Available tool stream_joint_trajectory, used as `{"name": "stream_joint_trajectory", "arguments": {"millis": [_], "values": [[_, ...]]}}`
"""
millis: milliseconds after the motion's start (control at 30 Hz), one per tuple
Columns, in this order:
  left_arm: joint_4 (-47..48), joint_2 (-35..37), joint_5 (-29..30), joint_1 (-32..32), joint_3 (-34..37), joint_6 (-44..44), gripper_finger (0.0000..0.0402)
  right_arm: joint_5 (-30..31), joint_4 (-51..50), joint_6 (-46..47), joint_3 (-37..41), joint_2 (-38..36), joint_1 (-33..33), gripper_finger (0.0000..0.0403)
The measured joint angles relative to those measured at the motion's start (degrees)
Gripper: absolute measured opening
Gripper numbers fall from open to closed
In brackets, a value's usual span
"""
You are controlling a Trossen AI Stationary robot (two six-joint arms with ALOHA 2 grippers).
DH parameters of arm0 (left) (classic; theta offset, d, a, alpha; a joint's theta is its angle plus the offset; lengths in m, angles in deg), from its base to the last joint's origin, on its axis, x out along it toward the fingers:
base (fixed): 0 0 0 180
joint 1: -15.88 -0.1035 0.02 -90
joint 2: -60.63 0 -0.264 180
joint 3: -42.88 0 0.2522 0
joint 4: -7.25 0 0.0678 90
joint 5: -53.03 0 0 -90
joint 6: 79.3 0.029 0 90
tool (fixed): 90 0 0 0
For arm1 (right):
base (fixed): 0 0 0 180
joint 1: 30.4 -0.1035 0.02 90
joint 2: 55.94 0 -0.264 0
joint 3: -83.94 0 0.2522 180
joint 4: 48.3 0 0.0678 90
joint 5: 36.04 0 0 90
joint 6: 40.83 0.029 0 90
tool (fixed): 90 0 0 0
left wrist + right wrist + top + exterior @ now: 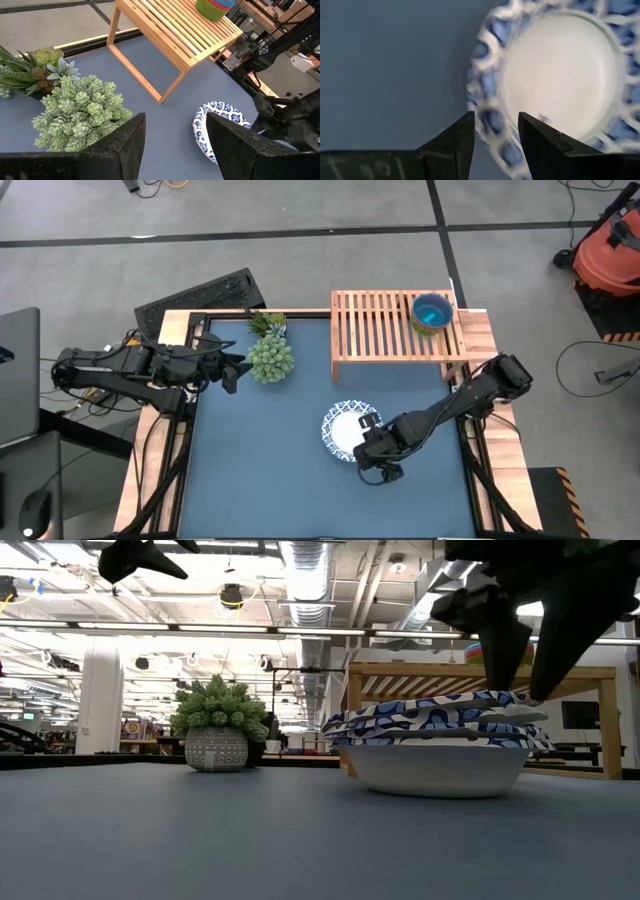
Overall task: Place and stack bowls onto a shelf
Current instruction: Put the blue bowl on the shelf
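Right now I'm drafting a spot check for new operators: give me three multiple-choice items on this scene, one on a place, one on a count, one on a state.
1. Where do the small bowls stand?
A. on the shelf, at its right end
B. on the table beside the plants
C. inside the white bowls

2. How many plants are on the table?
A. none
B. two
C. five

3. How is the right gripper?
A. shut on a red bowl
B. open, at the rim of the white bowls
C. parked off the table

Answers:
1 A: the high view shows the stack on the slats at the shelf's right end.
2 B: a pale bushy one and a spiky one sit side by side.
3 B: the right wrist view shows the fingers apart on either side of the blue rim.
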Motion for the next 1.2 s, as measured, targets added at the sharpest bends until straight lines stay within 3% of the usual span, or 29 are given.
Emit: {"name": "stream_joint_trajectory", "arguments": {"millis": [333, 933, 1200], "values": [[0.08, 0.00, 0.05, 0.00, 0.00, 0.02, 0.0197, 0.27, -0.42, -0.08, -0.09, 0.41, 1.59, 0.0164], [0.48, -0.02, 0.13, -0.02, 0.00, 0.04, 0.0197, -2.68, -0.40, -0.51, -0.09, 0.41, 2.36, 0.0017], [0.44, -0.02, 0.12, -0.02, 0.00, 0.04, 0.0197, -3.17, -1.01, -0.08, -0.09, -1.48, 2.43, 0.0017]]}}
